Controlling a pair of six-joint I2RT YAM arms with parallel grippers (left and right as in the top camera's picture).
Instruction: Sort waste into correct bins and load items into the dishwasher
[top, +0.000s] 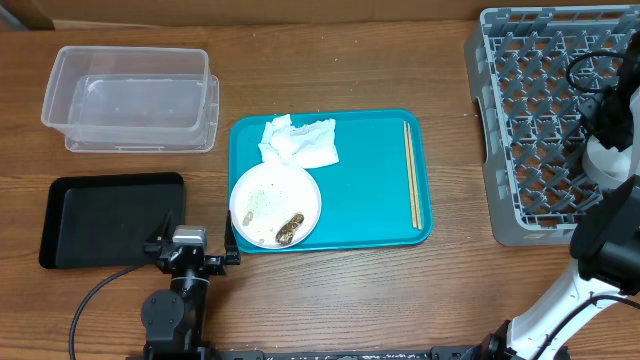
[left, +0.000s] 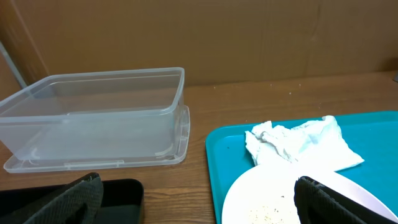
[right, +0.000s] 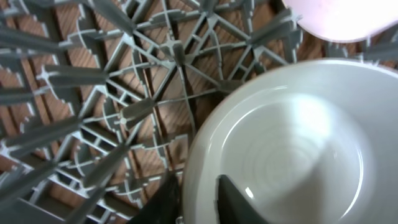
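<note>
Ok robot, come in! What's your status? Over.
Left gripper open, by plate. Right gripper pinching bowl rim, at rack. On tray: plate, napkin, chopsticks, not yet sorted. Another dish close beside bowl.

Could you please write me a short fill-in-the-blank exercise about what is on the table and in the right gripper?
1. The chopsticks lie on a tray coloured ____.
2. The brown lump sits on the white ____.
3. The right gripper pinches the rim of a white ____ over the dish rack.

Missing words: teal; plate; bowl.
</note>
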